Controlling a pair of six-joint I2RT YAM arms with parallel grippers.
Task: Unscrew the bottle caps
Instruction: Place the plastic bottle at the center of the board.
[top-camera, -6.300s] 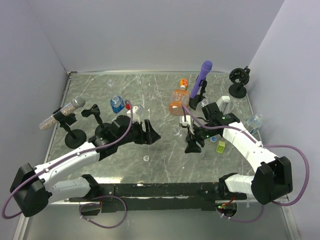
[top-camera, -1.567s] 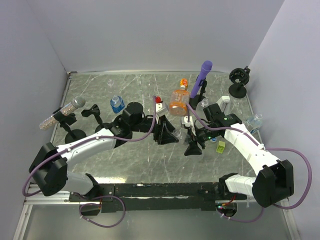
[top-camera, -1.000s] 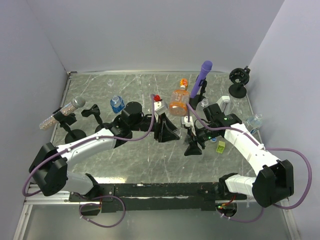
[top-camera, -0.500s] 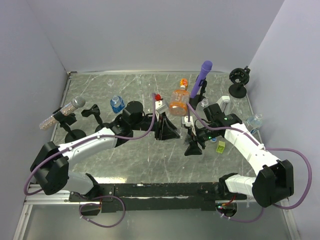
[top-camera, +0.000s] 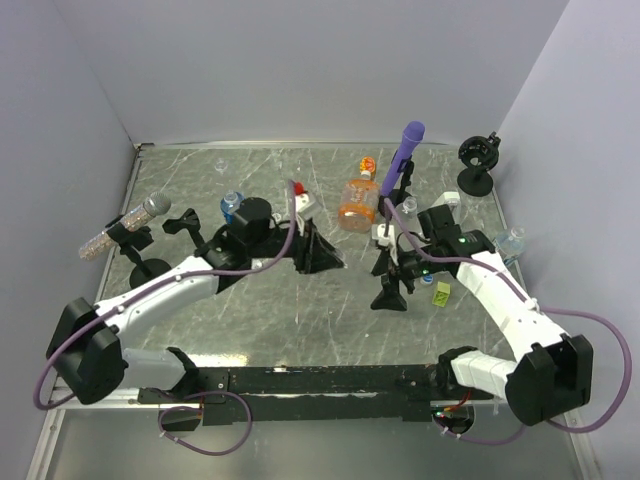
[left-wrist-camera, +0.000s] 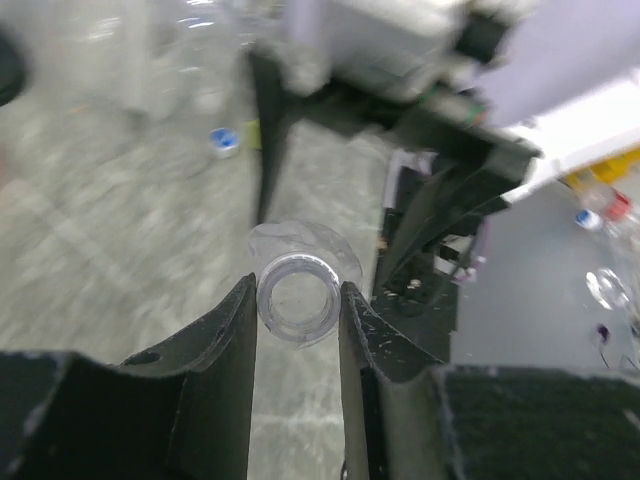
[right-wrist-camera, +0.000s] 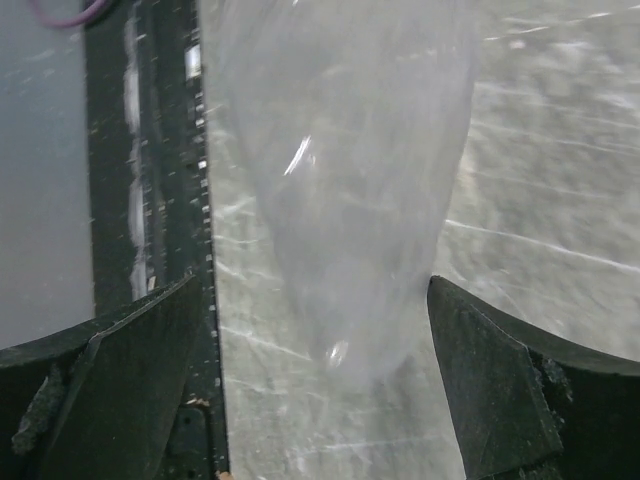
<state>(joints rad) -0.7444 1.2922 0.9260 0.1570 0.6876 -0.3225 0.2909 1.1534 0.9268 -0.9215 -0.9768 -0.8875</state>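
Note:
My left gripper (left-wrist-camera: 297, 285) is shut on the neck of a plain clear bottle (left-wrist-camera: 297, 300). Its round mouth faces the left wrist camera with no cap on it. From above, this gripper (top-camera: 332, 258) sits left of the table's middle, and the clear bottle is hard to make out. My right gripper (right-wrist-camera: 312, 285) stands wide open. A blurred clear bottle (right-wrist-camera: 350, 170) lies between and beyond its fingers, which do not touch it. From above, that gripper (top-camera: 388, 295) is right of the middle. A blue cap (top-camera: 427, 281) lies beside it.
An orange bottle (top-camera: 357, 202) and a purple stick (top-camera: 404, 150) stand at the back. A blue-labelled bottle (top-camera: 232, 207) is behind my left arm. A yellow-green block (top-camera: 441, 295) and a clear bottle (top-camera: 510, 242) are at the right. Black stands (top-camera: 140, 262) occupy the left side.
My right gripper has sprung wide open and let go of the clear bottle. My left gripper, closed on the neck, has drawn back to the left.

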